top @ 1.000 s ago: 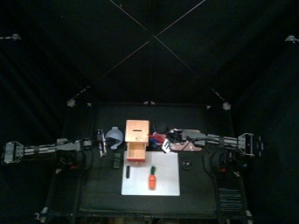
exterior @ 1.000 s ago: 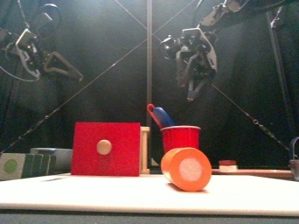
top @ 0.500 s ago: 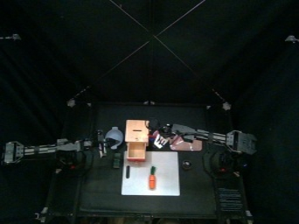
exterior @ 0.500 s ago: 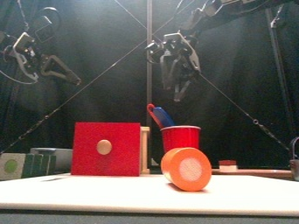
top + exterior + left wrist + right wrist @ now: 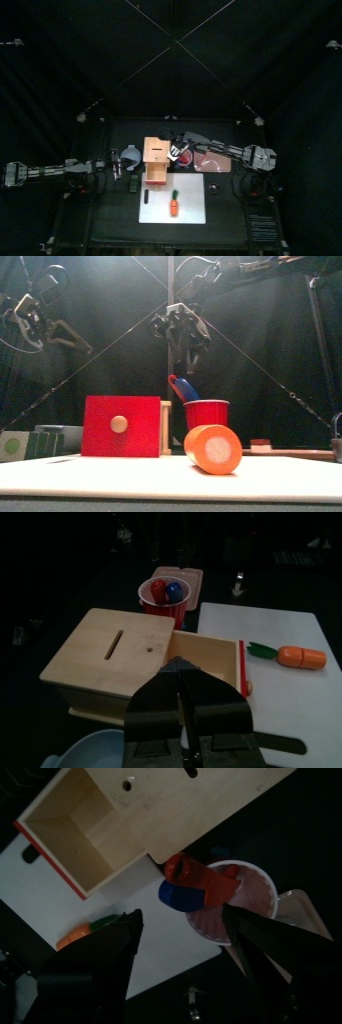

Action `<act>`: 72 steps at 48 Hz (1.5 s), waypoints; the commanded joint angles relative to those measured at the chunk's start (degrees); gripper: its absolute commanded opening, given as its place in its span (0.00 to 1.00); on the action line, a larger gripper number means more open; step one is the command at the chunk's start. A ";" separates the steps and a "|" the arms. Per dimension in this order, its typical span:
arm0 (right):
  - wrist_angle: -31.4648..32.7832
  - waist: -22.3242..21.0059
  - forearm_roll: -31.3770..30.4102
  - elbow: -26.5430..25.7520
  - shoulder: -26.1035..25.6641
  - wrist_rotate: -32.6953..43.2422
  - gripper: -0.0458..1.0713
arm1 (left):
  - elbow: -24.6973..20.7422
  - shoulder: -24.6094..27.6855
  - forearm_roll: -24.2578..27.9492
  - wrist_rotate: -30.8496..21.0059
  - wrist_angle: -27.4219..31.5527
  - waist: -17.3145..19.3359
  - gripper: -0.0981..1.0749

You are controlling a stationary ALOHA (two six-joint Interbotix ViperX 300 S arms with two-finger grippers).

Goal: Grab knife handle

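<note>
Top: right gripper (image 5: pixel 177 150) has moved in from the right, now over the red cup.

Front: it hangs high above the red cup (image 5: pixel 206 414).

Right wrist: jaws wide open, empty; red and blue utensils in the cup, ahead of them.

Left wrist: left gripper (image 5: pixel 189 698) closed, empty.

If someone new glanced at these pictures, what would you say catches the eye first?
Probably the tan wooden block with a red side, standing at the table's middle with a slot in its top. Right beside it stands the red plastic cup holding blue and red utensils, and nearest the front camera lies the orange carrot-shaped toy on a white mat. The right gripper hangs open above the cup.
</note>
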 commanded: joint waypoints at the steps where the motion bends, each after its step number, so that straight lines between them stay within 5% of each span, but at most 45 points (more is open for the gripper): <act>1: 2.99 -0.62 0.26 -4.66 0.97 -0.44 0.89 | -0.62 0.09 0.09 0.09 -0.70 0.26 0.32; 23: 15.38 -1.05 -1.41 -20.74 13.18 -0.09 0.88 | 1.41 -0.18 -0.09 -0.18 -0.97 0.35 0.32; 36: 16.52 -0.97 -2.81 -21.01 14.41 0.62 0.84 | 2.29 -0.35 -1.49 -0.26 -0.97 0.18 0.32; 72: 17.23 -0.97 -5.71 -18.63 11.87 0.79 0.52 | 1.85 -0.44 -1.76 -0.26 -0.97 0.26 0.32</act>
